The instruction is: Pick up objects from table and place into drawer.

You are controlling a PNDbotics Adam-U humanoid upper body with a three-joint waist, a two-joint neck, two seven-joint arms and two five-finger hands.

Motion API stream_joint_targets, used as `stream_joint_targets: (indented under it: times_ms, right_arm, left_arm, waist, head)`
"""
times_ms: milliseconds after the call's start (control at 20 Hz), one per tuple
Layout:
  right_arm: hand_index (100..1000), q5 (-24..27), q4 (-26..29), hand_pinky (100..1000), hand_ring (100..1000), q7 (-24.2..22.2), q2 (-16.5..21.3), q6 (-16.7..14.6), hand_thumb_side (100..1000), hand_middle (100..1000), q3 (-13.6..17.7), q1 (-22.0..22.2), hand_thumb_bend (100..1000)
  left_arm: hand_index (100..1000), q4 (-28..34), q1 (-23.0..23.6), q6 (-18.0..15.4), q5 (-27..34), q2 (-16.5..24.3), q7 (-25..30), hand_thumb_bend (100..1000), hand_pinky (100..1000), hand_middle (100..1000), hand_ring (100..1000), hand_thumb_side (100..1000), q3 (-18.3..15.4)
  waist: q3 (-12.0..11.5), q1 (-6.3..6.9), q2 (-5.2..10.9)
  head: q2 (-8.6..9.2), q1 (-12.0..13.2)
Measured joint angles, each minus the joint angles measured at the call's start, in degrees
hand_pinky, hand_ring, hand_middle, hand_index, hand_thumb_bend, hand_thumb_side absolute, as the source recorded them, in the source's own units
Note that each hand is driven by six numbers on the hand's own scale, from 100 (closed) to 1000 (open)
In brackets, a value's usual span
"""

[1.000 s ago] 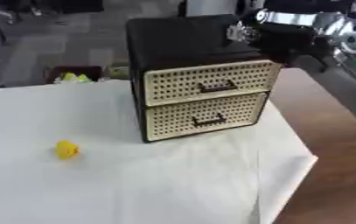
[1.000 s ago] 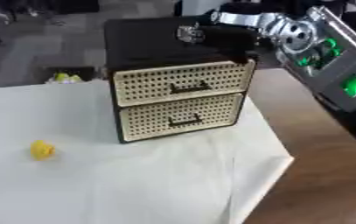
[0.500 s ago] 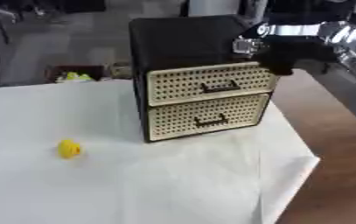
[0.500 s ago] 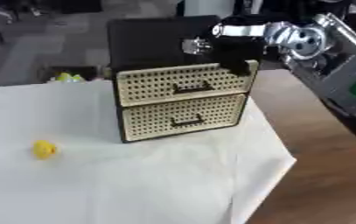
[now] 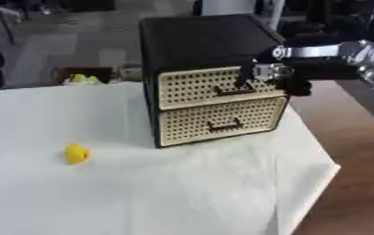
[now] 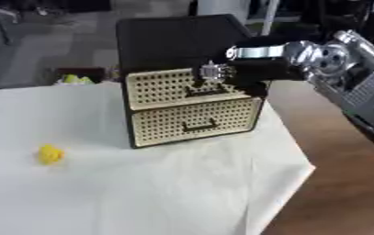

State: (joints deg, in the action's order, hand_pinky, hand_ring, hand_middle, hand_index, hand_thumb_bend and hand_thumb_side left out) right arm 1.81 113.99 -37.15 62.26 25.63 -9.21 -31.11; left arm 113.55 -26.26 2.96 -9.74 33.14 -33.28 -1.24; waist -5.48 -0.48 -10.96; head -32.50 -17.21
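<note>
Our right hand [image 6: 222, 73] is at the top drawer's handle [image 5: 231, 91]; can't tell if its fingers grip it. If they slip off, the drawer stays closed and the yellow toy [image 5: 76, 153] has nowhere to go.

Wooden table [image 5: 359, 151], white cloth [image 5: 141, 193] over it, drawer cabinet [image 5: 206, 78] and small yellow object [image 5: 76, 153] on cloth

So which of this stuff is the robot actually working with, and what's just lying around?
Part of the job:
- small yellow object on the white cloth
- cabinet with top drawer and bottom drawer, both closed
- right hand at the top drawer's handle

Just lying about:
- white cloth over the table
- box with something yellow-green, on the floor behind
</note>
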Motion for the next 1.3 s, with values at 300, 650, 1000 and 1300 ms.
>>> stream_joint_targets:
  times_ms: [300, 650, 1000, 1300]
  right_arm:
    - [805, -3.4, 0.0, 100, 100, 0.8, 0.0, 0.8, 1000, 100, -0.4, 1.0, 124]
    - [804, -6.2, 0.0, 100, 100, 1.4, -0.1, 2.2, 1000, 100, -1.0, 0.8, 112]
    - [803, -7.7, 0.0, 100, 100, 2.6, -0.6, 3.3, 1000, 100, -0.9, 0.1, 100]
    - [803, -8.4, 0.0, 100, 100, 4.2, -1.1, 3.7, 1000, 100, 0.2, -1.3, 100]
  left_arm:
    - [904, 0.0, 0.0, -0.1, 0.0, -0.1, 0.1, 100, 773, 867, 889, 1000, 0.0]
    - [904, 0.0, 0.0, -0.2, 0.1, -0.5, 0.2, 100, 774, 868, 890, 1000, 0.0]
    - [904, 0.0, 0.0, -0.2, 0.1, -0.5, 0.2, 100, 774, 868, 890, 1000, 0.0]
    - [904, 0.0, 0.0, -0.2, 0.2, -0.8, 0.2, 100, 774, 868, 891, 1000, 0.1]
  waist:
    - [-0.2, 0.32, -0.15]
    - [-0.5, 0.48, -0.81]
    - [-0.6, 0.74, -1.79]
    - [-0.6, 0.85, -2.33]
  head:
    - [0.0, 0.0]
    - [0.0, -0.3]
    - [0.11, -0.5]
    - [0.44, -0.5]
